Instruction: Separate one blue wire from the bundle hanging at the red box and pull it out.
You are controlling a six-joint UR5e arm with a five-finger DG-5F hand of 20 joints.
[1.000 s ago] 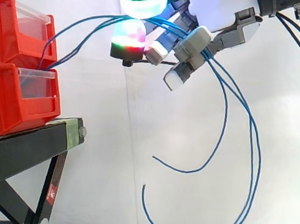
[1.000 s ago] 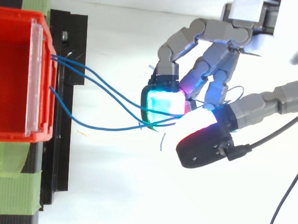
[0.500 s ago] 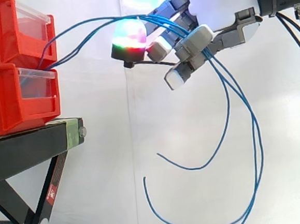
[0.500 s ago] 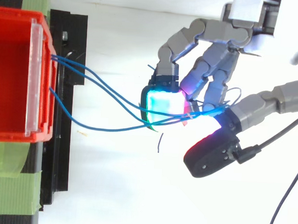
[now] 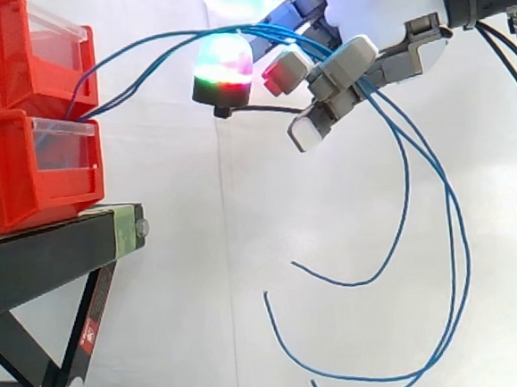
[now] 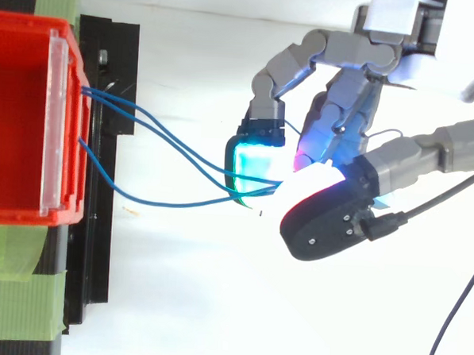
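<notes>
Three blue wires (image 6: 172,203) run from the front of the red bins (image 6: 17,118) across to my hand (image 6: 336,111). In the side view they arc up from the bins (image 5: 19,114), pass between my curled fingers (image 5: 347,65) and hang down on the right in long loops (image 5: 360,283) with loose ends. My hand is partly open: the thumb with its black-backed glowing pad (image 6: 330,218) stands off from the fingers, above the wires. I cannot tell whether any one wire is parted from the others inside the hand.
The two red bins are stacked on a black stand (image 5: 48,255) with green tape (image 6: 16,293) at its edge. A white curtain is behind, and there is free room to the right of and below the bins.
The thumb swung out and has moved back in above the wires. The fingers shifted slightly upward, and the hanging loops and loose ends swung to the right.
</notes>
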